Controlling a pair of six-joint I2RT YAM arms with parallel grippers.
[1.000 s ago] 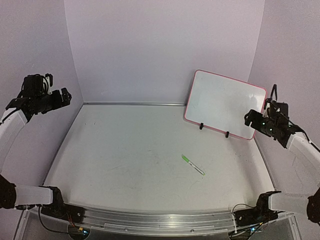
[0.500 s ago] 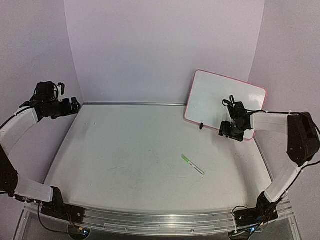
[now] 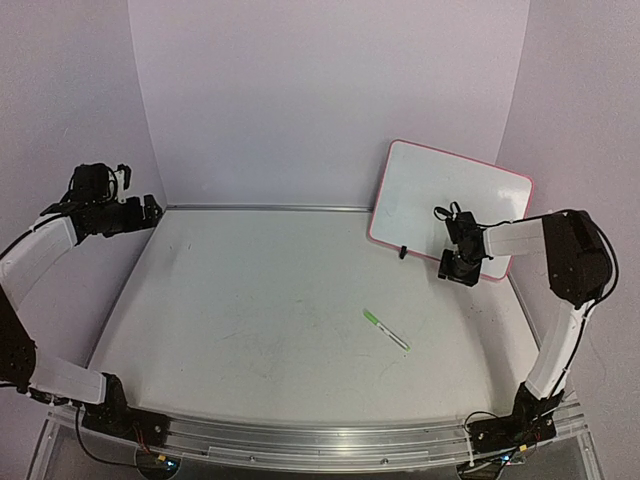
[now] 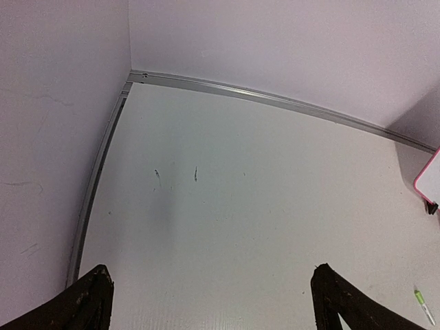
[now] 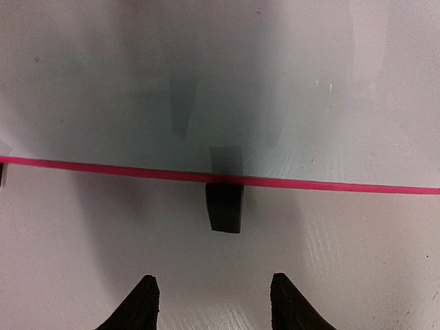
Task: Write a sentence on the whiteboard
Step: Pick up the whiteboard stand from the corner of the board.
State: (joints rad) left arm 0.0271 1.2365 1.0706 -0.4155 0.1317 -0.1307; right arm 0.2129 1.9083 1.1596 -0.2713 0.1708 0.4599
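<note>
The whiteboard (image 3: 450,205), glossy white with a thin pink-red frame, leans against the back right wall on two black clip feet. My right gripper (image 3: 458,262) hovers low at its bottom edge, by the right foot. In the right wrist view the board's face (image 5: 220,82) fills the top. The clip foot (image 5: 225,208) sits just ahead of my right gripper (image 5: 214,292), whose jaws are partly open and empty. A green marker (image 3: 385,329) lies on the table, to the left of and nearer than the board. My left gripper (image 3: 140,210) hangs wide open at the far left.
The white table (image 3: 270,320) is edged by a metal rail (image 3: 270,208) along the back wall, and purple walls close in on three sides. In the left wrist view my left gripper (image 4: 211,275) looks over faint pen marks (image 4: 175,175); the board's corner (image 4: 430,182) and the marker (image 4: 424,306) show at the right.
My right gripper swung in from the right edge to the whiteboard's bottom edge and its jaws narrowed. The left arm dropped slightly toward the table, then held still.
</note>
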